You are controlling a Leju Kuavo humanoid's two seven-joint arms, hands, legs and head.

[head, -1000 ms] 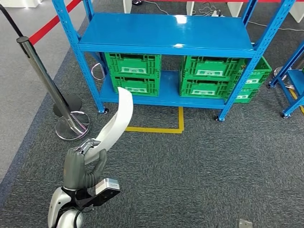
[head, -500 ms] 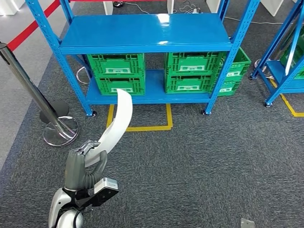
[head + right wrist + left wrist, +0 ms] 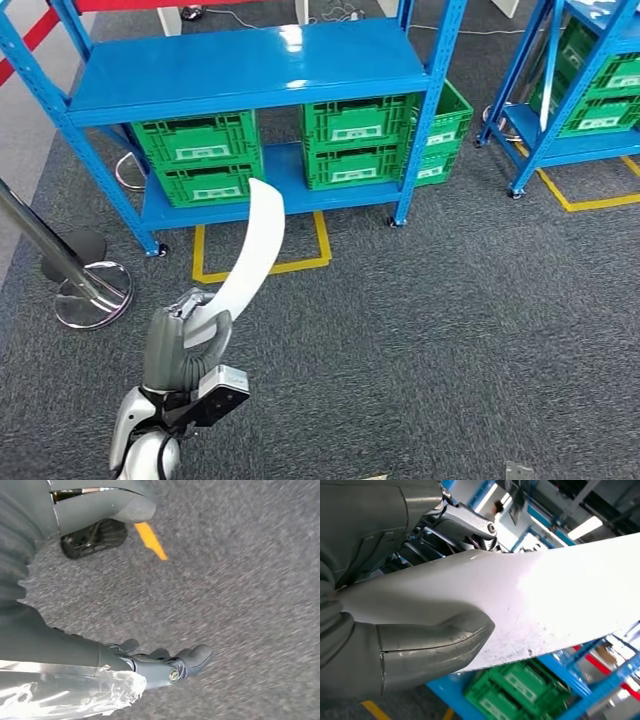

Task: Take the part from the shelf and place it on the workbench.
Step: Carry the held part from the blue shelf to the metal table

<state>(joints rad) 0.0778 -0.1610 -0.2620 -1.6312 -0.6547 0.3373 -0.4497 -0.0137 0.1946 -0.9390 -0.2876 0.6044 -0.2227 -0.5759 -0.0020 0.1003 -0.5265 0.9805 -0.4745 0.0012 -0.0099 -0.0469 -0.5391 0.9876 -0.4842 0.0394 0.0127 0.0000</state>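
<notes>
My left hand (image 3: 180,345) grips one end of a long, curved white part (image 3: 255,250), which rises up and forward from the hand over the grey carpet. Up close in the left wrist view, the white part (image 3: 554,600) lies across the hand, with the thick grey thumb (image 3: 433,640) pressed on its face. Behind the part stands the blue shelf (image 3: 249,65), some distance from the hand. My right hand (image 3: 56,647) hangs above the carpet, its fingers apart and holding nothing.
Green crates (image 3: 200,155) sit on the blue shelf's lower level. A second blue shelf (image 3: 555,60) with green crates stands at the right. A chrome stanchion base (image 3: 90,295) is at the left. Yellow tape (image 3: 260,268) marks the carpet in front of the shelf.
The camera has turned to the right: shelf and stanchion have slid left in the picture and a second shelf has come in. My left hand still holds the white part the same way.
</notes>
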